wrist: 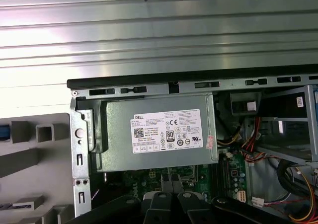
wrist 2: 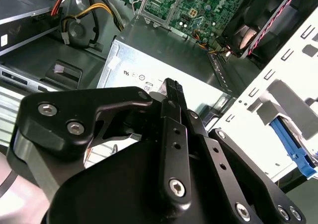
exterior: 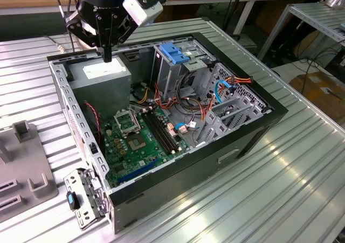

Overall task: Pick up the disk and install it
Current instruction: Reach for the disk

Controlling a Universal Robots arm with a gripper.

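Note:
The disk is at the right edge of the second wrist view. My gripper (exterior: pixel 108 55) hangs over the back corner of the open computer case (exterior: pixel 253 138), at the exterior view's left. Its tip is just above the grey power supply (exterior: pixel 102 77). In the second wrist view the two black fingers (wrist 2: pixel 172 87) lie pressed together, shut, with nothing between them, and the power supply (wrist 2: pixel 149 67) is close beneath. The first wrist view looks straight down on the labelled power supply (wrist: pixel 156 132).
A metal drive cage (exterior: pixel 180 73) with a blue plastic latch (exterior: pixel 174 51) on top stands in the middle of the case. The green motherboard (exterior: pixel 135 140) and loose cables (exterior: pixel 188 127) lie beside it. A grey fixture (exterior: pixel 21 170) sits on the ribbed metal table (exterior: pixel 269 194).

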